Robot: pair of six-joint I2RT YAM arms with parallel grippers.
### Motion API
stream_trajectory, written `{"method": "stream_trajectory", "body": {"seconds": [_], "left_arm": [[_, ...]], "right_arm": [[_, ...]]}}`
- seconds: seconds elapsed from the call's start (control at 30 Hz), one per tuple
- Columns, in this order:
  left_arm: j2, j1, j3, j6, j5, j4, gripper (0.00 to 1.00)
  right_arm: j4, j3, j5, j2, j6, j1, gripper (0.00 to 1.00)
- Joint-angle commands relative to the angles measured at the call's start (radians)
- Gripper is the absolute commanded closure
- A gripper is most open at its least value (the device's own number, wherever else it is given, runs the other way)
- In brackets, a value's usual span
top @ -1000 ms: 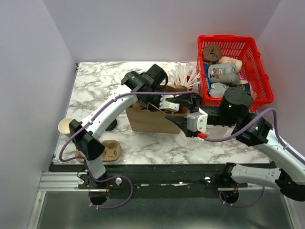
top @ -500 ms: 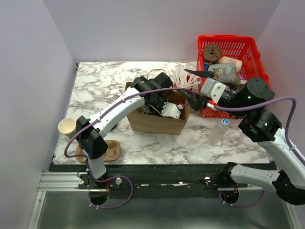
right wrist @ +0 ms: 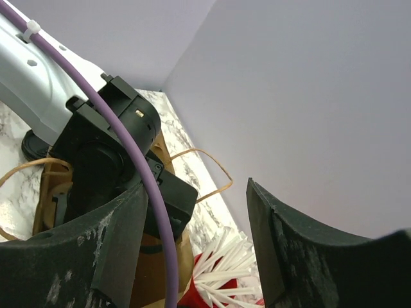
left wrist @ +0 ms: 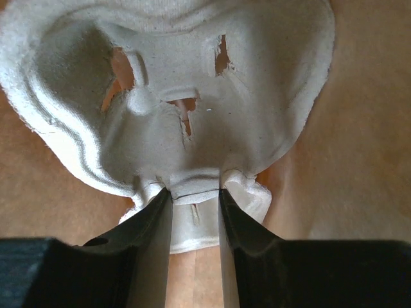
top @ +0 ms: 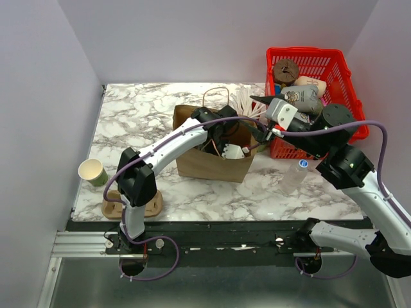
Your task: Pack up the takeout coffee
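Compared with a second ago, the right end effector (top: 260, 115) is no longer at the front of the paper bag (top: 209, 163); it is now raised just beside the bag's right rear corner, its jaws wide and holding nothing. The bag stands more upright, its handles (top: 215, 96) up, and the left end effector (left wrist: 196, 192) reaches deeper inside it, closed narrow on the edge of a pulp cup carrier (left wrist: 192, 96). I judge that the carrier is being seated in the bag and the mouth needs no more holding. The takeout coffee cup (top: 94, 172) stands well to the left of the bag, near the left edge of the desk (top: 128, 115), not yet packed
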Motion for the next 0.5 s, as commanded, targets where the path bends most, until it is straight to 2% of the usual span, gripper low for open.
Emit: {"method": "stream_trajectory", "body": {"seconds": [0.0,0.17,0.23,0.47], "left_arm": [[0.041,-0.007,0.001,-0.021,-0.081,-0.197,0.77],[0.030,-0.006,0.008,-0.028,-0.075,-0.197,0.61],[0.025,-0.006,0.029,-0.038,-0.075,-0.197,0.50],[-0.025,-0.006,0.054,-0.033,-0.080,-0.197,0.33]], "right_arm": [[0.088,0.013,0.002,-0.011,0.051,-0.015,0.27],[0.001,0.038,-0.053,-0.013,0.094,-0.016,0.23],[-0.019,0.059,-0.061,-0.008,0.122,-0.016,0.21],[-0.049,0.104,-0.050,0.016,0.125,-0.016,0.21]]}}
